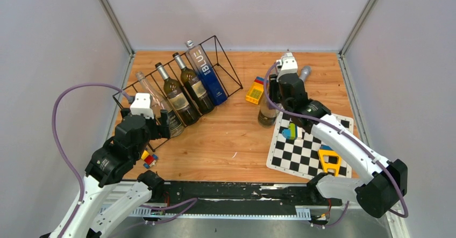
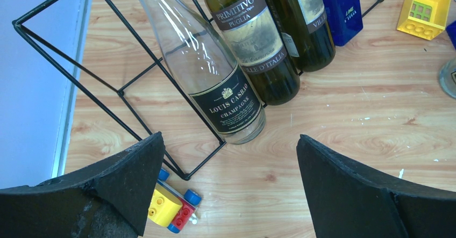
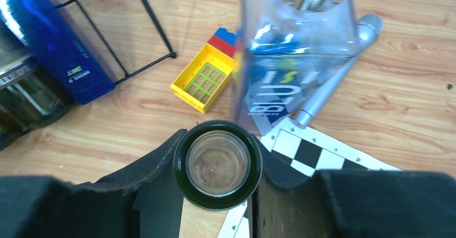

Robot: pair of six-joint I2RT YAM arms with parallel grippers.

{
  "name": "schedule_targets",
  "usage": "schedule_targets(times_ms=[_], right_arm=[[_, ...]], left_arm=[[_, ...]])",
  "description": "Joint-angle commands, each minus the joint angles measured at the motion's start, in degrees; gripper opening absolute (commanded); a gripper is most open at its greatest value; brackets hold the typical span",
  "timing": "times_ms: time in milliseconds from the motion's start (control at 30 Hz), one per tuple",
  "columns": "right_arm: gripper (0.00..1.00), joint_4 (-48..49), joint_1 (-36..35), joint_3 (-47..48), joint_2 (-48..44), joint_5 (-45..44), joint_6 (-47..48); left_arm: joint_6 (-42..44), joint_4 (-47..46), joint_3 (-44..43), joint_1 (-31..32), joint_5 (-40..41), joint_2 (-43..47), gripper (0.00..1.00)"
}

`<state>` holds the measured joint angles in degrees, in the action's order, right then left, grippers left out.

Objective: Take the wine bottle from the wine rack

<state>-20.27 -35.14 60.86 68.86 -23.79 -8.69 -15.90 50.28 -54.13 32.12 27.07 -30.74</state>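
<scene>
Beside the wine rack [image 2: 121, 93] holding four bottles [image 1: 188, 85], left tool [image 2: 229, 141] stands spread; right tool [image 3: 218, 168] pinches a wine bottle [image 1: 267, 113].

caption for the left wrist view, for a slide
Open left gripper faces the clear champagne bottle lying in the black wine rack, toy car nearby.

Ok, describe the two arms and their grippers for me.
The left arm and right arm have white links and black joints, each trailed by a looping purple cable. A white camera block tops each wrist. The left gripper and right gripper have broad, matte black fingers.
</scene>
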Motion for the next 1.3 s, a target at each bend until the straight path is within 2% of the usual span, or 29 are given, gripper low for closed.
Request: schedule_targets(times_ms=[0, 300, 467, 533, 700, 967, 1033, 1133, 1267], right_arm=[[0.00, 2.6, 3.4, -0.2, -1.9, -2.5, -0.4], [0.00, 2.5, 4.4, 0.2, 0.2, -4.4, 0.9], [0.01, 2.6, 4.5, 0.4, 0.9, -0.7, 0.3], [0.08, 2.6, 4.5, 0.6, 1.3, 0.5, 0.0], [0.34, 2.5, 4.5, 1.1, 1.4, 0.5, -0.6], [0.51, 1.4, 4.5, 2.3, 0.8, 0.4, -0.3], [0.62, 1.0, 4.4, 2.5, 0.5, 0.7, -0.3], [0.71, 0.3, 4.5, 2.9, 0.0, 0.8, -0.4], [0.77, -0.9, 4.5, 3.9, -1.2, 0.8, -0.5]], left_arm=[[1.1, -2.1, 0.0, -0.2, -0.2, 0.0, 1.00], [1.0, -2.2, 0.1, -0.2, -0.1, 0.0, 1.00], [1.1, -2.2, 0.1, -0.2, -0.2, 0.1, 1.00], [1.0, -2.2, 0.1, -0.2, -0.3, 0.0, 1.00], [1.1, -2.2, 0.1, -0.2, -0.3, 0.2, 1.00], [1.0, -2.1, 0.1, -0.2, -0.3, 0.2, 1.00], [1.1, -2.2, 0.1, -0.2, -0.3, 0.2, 1.00], [1.0, -2.1, 0.1, -0.2, -0.3, 0.2, 1.00], [1.0, -2.3, 0.1, -0.2, -0.3, 0.2, 1.00]])
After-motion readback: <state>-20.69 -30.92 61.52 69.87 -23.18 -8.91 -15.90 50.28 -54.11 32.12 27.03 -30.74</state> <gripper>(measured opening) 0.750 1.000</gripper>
